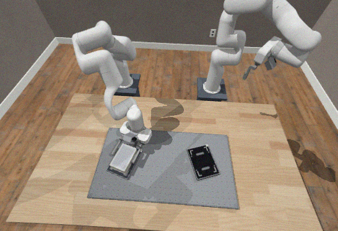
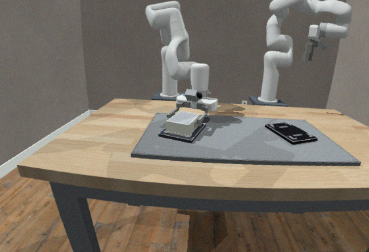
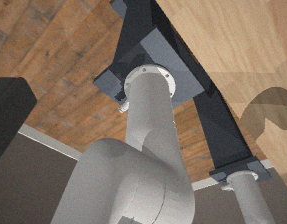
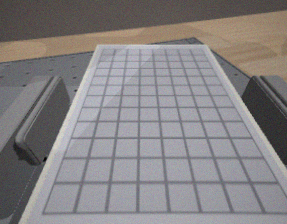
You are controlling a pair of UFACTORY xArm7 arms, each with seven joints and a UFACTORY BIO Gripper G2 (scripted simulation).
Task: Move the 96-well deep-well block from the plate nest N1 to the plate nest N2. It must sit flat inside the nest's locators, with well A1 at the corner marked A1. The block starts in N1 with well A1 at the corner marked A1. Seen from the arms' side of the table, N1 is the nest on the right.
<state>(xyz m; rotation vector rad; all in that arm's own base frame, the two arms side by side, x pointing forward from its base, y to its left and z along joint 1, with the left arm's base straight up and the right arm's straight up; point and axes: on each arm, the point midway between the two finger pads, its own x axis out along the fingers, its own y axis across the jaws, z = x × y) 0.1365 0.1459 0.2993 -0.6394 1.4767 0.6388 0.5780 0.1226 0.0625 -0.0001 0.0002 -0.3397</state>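
my end effector (image 1: 125, 154) (image 2: 186, 117) (image 4: 154, 120) is part-open, empty; the block (image 1: 124, 159) (image 2: 182, 127) (image 4: 154, 150) lies between my 2 fingers, long axis running away from me, so closing squarely should grip its long sides.

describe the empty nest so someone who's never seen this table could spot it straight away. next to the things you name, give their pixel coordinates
On the wooden table (image 1: 260, 200) (image 2: 84, 164) lies a gray perforated board (image 1: 167, 175) (image 2: 236, 144). Two flat dark plate nests sit on it, and the one to find, N2 (image 1: 202, 160) (image 2: 291, 133), has whitish corner locators. It holds nothing, while N1 (image 1: 127, 176) (image 2: 176, 138) carries the pale deep-well block (image 1: 124, 157) (image 2: 182, 123).
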